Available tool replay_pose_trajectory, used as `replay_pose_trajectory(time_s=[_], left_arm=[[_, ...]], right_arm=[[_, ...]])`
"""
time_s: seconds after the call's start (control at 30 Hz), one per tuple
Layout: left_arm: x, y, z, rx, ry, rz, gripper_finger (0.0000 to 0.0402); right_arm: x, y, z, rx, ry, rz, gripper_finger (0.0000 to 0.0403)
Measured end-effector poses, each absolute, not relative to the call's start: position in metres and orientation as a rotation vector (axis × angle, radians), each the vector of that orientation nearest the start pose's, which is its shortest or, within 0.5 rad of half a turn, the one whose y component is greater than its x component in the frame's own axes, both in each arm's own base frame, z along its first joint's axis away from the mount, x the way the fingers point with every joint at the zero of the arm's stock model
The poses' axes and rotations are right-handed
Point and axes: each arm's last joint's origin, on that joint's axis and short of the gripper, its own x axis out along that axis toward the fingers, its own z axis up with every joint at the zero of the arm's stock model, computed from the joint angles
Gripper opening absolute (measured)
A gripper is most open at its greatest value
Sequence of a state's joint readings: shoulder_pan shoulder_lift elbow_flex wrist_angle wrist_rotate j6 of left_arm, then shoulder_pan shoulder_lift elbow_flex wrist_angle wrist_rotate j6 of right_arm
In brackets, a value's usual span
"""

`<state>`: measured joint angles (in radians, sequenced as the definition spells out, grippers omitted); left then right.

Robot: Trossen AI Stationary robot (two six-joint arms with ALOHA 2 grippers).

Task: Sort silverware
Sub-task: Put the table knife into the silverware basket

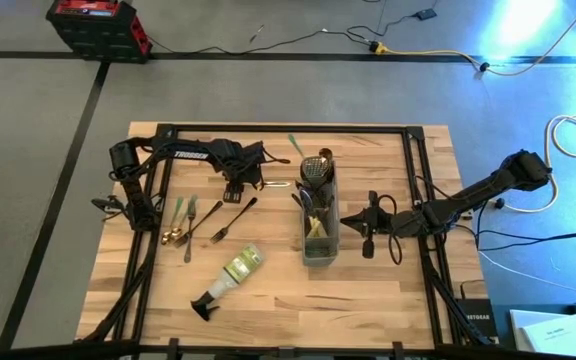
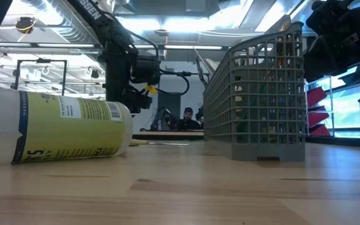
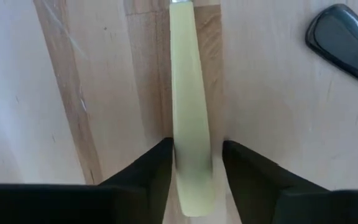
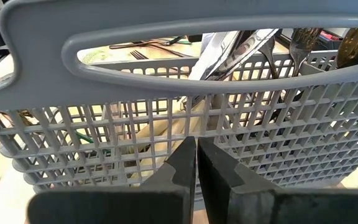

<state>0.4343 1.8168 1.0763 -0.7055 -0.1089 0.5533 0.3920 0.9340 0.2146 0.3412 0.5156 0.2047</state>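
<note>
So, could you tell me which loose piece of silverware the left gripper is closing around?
The cream-handled piece lying flat on the table. Its handle sits between the left gripper fingers; the dark-handled piece lies off to the side, untouched.

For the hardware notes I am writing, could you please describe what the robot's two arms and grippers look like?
Both arms are dark, nearly black, jointed tubes with black cables looped along them. The left arm carries white lettering on its upper link. The left gripper has two dark wedge-shaped fingers with flat inner faces. The right gripper has matching dark, tapered fingers. The right arm shows no marking that I can read.
</note>
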Motion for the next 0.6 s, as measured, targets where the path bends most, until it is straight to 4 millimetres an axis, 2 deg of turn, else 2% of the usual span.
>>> replay_pose_trajectory(time_s=[0.2,0.6], left_arm=[[0.287,0.1364,0.1428,0.208,1.508,0.038,0.0092],[0.2872,0.1353,0.1446,0.185,1.503,0.074,0.0088]], right_arm=[[0.1655,0.053,0.1651,0.036,0.326,-0.156,0.0],[0.1655,0.053,0.1651,0.036,0.326,-0.156,0.0]])
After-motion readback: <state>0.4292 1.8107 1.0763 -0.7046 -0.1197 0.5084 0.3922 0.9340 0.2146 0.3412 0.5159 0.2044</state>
